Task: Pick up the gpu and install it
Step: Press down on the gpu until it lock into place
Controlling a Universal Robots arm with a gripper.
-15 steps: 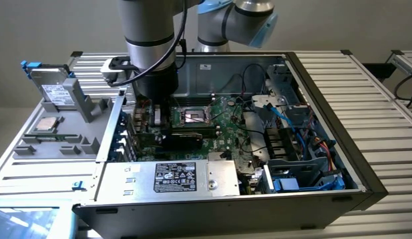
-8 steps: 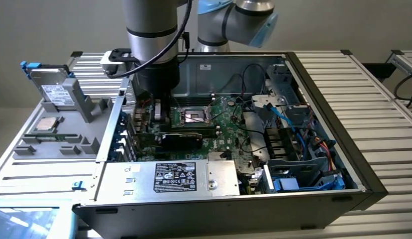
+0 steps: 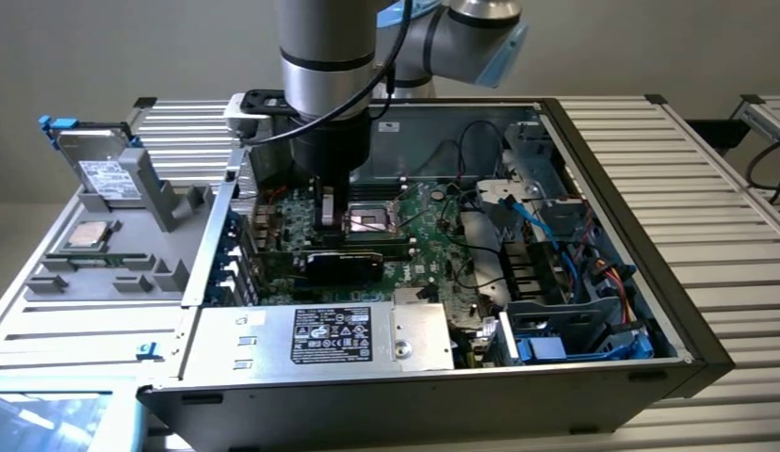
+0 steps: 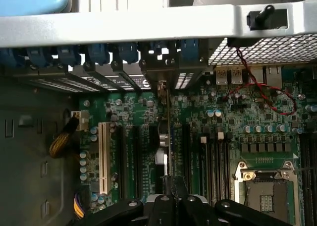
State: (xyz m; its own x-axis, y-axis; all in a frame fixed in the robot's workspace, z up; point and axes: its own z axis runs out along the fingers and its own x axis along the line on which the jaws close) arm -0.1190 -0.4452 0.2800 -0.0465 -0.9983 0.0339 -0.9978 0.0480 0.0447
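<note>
1. The jaws of the gripper are closed on the near edge of the gpu, which the wrist view shows edge-on as a thin vertical card running straight away from the fingertips toward the case's rear wall.
2. The gpu's long axis lies along an expansion slot of the motherboard; its far end, with the silver bracket, sits at the row of rear slot openings. From this view the card appears lined up with a slot, but whether it is fully seated cannot be told.
3. A white slot lies beside the card, with dark slots between them; the empty CPU socket is well apart on the other side.
4. In the exterior view the arm reaches down into the open computer case, and the gpu shows as a dark card standing over the board, just below the gripper.
5. Outside the case, on the exterior view's left, a grey tray on the bench holds a silver labelled drive.
</note>
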